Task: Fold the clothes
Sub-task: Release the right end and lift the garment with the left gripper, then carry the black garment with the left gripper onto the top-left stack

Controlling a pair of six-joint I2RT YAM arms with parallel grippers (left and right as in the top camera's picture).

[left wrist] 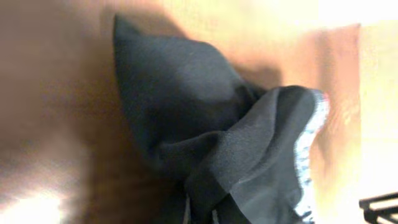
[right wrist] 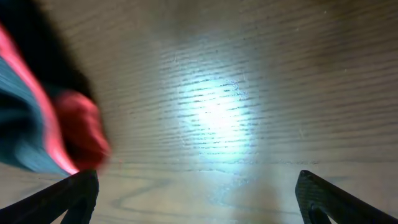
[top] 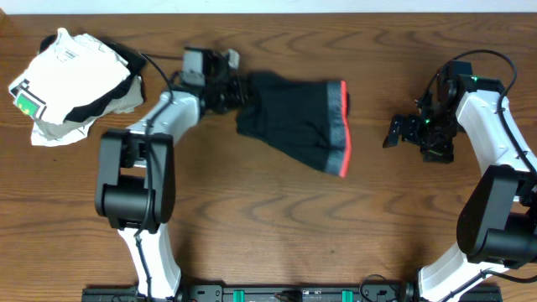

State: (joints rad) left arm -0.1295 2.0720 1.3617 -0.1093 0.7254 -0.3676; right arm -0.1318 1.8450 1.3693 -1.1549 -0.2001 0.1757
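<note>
The left gripper [top: 232,89] is clenched on a bunch of black fabric at the end of the clothes [top: 294,117] farthest from the waistband [top: 340,126]. This is probably so the whole garment can be lifted and carried over toward the white clothes. From that pinch the garment fans out flat on the table [top: 277,226] and widens to the grey, red-edged waistband, which faces the other arm. The right gripper [top: 396,132] is near the waistband but apart from it, with its fingertips [right wrist: 68,196] spread wide and nothing between them. It looks idle as the left arm takes the garment away. A white garment [top: 71,75] lies well apart from the waistband, beyond the left gripper, and seems set aside. The overhead view alone gives the whole layout and the gap at the waistband. The left wrist view shows the cloth drawn into a peaked fold toward the grip, though the fingers themselves are not clear there. The right wrist view shows bare wood between the open jaws.
</note>
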